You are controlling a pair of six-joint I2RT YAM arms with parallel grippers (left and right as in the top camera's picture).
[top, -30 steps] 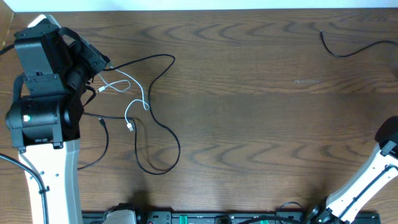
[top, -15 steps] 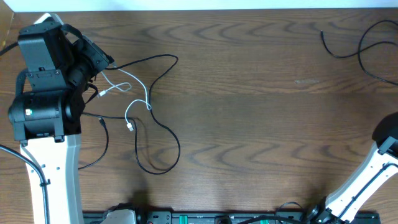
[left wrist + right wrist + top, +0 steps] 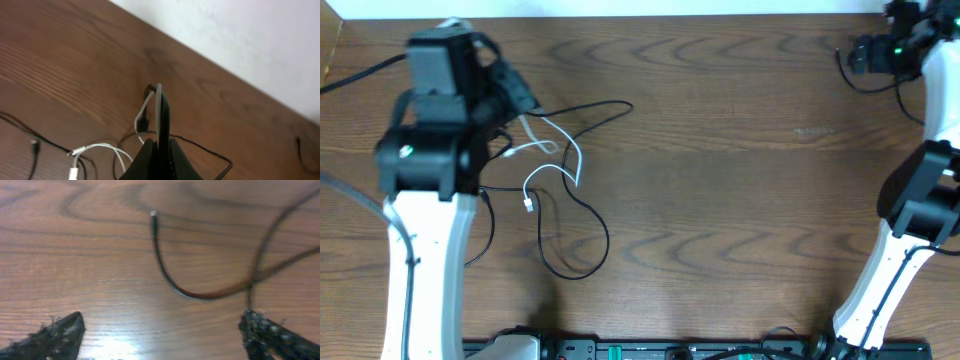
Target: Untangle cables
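Two strands lie crossed at the left: the white cable (image 3: 577,165) and the black cable (image 3: 608,240). The left pincer (image 3: 160,95) is clamped on the white one near the far edge. Drawing it toward the bare middle of the worktop (image 3: 720,200) looks like the next move. The right pincer (image 3: 162,327) gapes empty above a separate black cord (image 3: 165,272) by the far-right corner.

A dark wooden table (image 3: 720,180) meets a white wall (image 3: 260,45) along its far edge.
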